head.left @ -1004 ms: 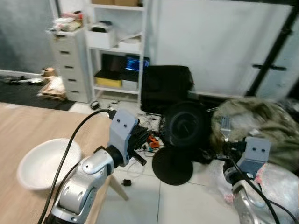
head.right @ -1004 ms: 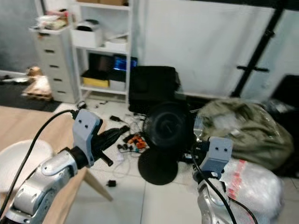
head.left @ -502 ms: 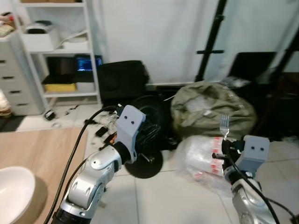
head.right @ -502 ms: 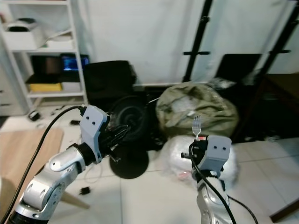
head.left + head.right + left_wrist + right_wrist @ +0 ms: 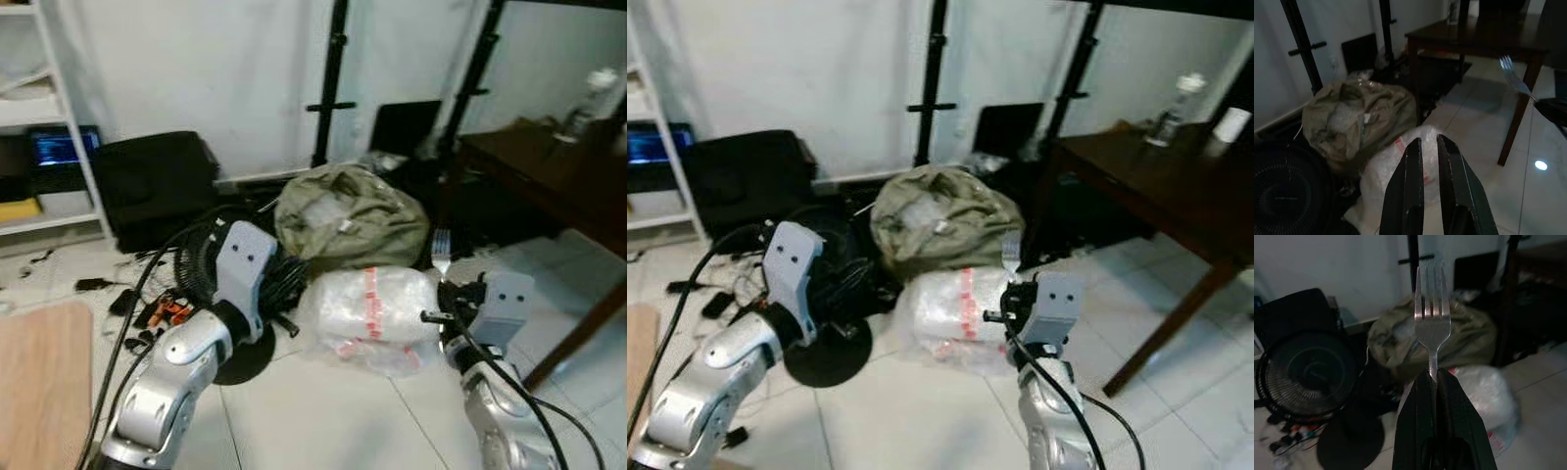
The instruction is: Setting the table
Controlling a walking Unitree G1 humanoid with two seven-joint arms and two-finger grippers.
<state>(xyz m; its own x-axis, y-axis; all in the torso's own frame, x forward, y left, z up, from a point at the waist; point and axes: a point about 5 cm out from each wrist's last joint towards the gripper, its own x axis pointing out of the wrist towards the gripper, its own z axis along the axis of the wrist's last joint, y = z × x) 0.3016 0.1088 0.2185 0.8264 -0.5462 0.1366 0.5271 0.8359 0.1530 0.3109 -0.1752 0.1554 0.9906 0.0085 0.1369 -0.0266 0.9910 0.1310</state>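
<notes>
My right gripper is shut on the handle of a silver fork, which stands upright with its tines up. The right wrist view shows the fork rising from between the closed black fingers. A dark wooden table stands at the right, with a clear bottle and a white cup on it. My left gripper is raised over the floor, its fingers close together and holding nothing. The left wrist view also catches the fork.
On the tiled floor lie an olive bag, a clear plastic bag, a black fan and loose cables. Black stand poles rise by the white wall. A light wooden table corner is at lower left.
The whole view has swung to the right: the white bowl has left the picture, the shelves are only partly in view and the dark table has come in. The fork stays in my right gripper.
</notes>
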